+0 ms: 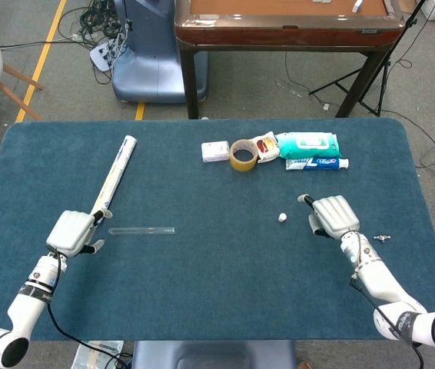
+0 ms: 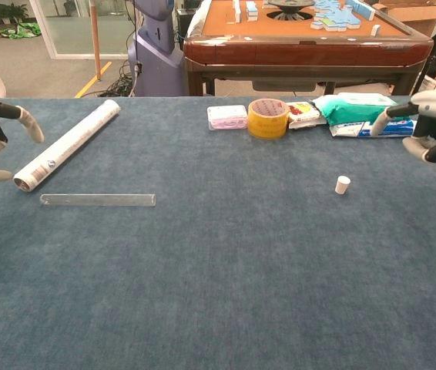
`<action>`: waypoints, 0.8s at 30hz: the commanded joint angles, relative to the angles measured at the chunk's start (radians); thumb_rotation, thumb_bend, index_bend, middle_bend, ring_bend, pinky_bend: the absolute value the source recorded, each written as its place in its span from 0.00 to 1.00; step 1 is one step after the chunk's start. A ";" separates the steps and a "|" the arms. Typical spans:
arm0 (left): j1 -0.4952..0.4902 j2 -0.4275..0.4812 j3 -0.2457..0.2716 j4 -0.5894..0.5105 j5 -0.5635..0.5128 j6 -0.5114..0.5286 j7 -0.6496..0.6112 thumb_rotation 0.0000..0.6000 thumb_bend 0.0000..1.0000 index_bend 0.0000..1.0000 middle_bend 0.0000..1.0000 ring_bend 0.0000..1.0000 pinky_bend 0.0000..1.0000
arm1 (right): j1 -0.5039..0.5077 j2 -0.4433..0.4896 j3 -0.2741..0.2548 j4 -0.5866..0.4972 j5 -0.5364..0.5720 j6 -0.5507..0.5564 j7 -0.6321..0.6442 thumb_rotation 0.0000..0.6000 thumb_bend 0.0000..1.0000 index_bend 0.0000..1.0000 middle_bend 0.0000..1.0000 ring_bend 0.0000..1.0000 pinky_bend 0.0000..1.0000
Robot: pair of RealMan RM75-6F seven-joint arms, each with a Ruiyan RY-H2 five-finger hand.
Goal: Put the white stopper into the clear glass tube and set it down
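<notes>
One clear glass tube (image 2: 98,200) lies left-right; white stopper (image 2: 342,185) seemingly stands upright.

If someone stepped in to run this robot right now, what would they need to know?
Left hand: open, holds nothing, beside the end of the glass tube.
Right hand: open, holds nothing, raised to the right of the white stopper.
The tube lies flat on the table; the stopper stands alone on the cloth, far from it.
Done: right hand set the stopper upright on the table and let go.
Left: pick up both, push the stopper into the tube, set it down.
</notes>
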 commanded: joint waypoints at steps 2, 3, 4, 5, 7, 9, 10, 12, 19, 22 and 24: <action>-0.006 -0.005 -0.001 0.001 0.005 -0.004 0.000 1.00 0.23 0.32 0.84 0.87 0.90 | -0.034 -0.018 0.011 0.018 -0.034 0.073 -0.008 1.00 0.47 0.39 0.40 0.37 0.52; -0.007 -0.006 0.000 0.001 0.005 -0.004 0.001 1.00 0.23 0.32 0.84 0.87 0.90 | -0.036 -0.030 0.012 0.030 -0.036 0.079 -0.011 1.00 0.46 0.40 0.36 0.33 0.48; -0.007 -0.007 0.000 0.000 0.006 -0.004 0.002 1.00 0.23 0.32 0.84 0.87 0.90 | -0.037 -0.051 0.014 0.049 -0.040 0.085 -0.012 1.00 0.44 0.43 0.32 0.27 0.42; -0.007 -0.007 0.001 -0.002 0.005 -0.004 0.003 1.00 0.23 0.32 0.84 0.87 0.90 | -0.037 -0.067 0.015 0.066 -0.045 0.090 -0.013 1.00 0.43 0.46 0.29 0.23 0.37; -0.006 -0.005 0.003 -0.006 0.004 -0.003 0.007 1.00 0.23 0.32 0.84 0.87 0.90 | -0.032 -0.103 0.018 0.110 -0.048 0.090 -0.027 1.00 0.42 0.49 0.27 0.20 0.32; -0.003 -0.001 0.004 -0.010 0.004 0.001 0.009 1.00 0.23 0.32 0.85 0.87 0.91 | -0.023 -0.133 0.024 0.144 -0.049 0.084 -0.039 1.00 0.42 0.49 0.28 0.20 0.32; -0.002 0.001 0.005 -0.013 0.003 0.003 0.009 1.00 0.23 0.32 0.85 0.87 0.91 | -0.019 -0.145 0.028 0.156 -0.049 0.081 -0.039 1.00 0.42 0.49 0.30 0.21 0.32; 0.002 0.006 0.005 -0.016 0.003 0.009 0.010 1.00 0.23 0.32 0.85 0.87 0.91 | -0.009 -0.169 0.036 0.184 -0.049 0.073 -0.045 1.00 0.41 0.49 0.36 0.28 0.32; 0.009 0.017 0.011 -0.030 -0.003 0.013 0.016 1.00 0.23 0.32 0.85 0.87 0.91 | 0.024 -0.237 0.056 0.267 -0.032 0.039 -0.086 1.00 0.23 0.49 0.56 0.54 0.43; 0.011 0.019 0.012 -0.031 -0.005 0.015 0.016 1.00 0.23 0.32 0.85 0.87 0.91 | 0.027 -0.265 0.059 0.288 -0.031 0.041 -0.095 1.00 0.19 0.49 0.44 0.40 0.37; 0.012 0.020 0.012 -0.033 -0.005 0.016 0.015 1.00 0.23 0.32 0.85 0.87 0.91 | 0.027 -0.280 0.061 0.299 -0.036 0.045 -0.094 1.00 0.19 0.49 0.35 0.27 0.26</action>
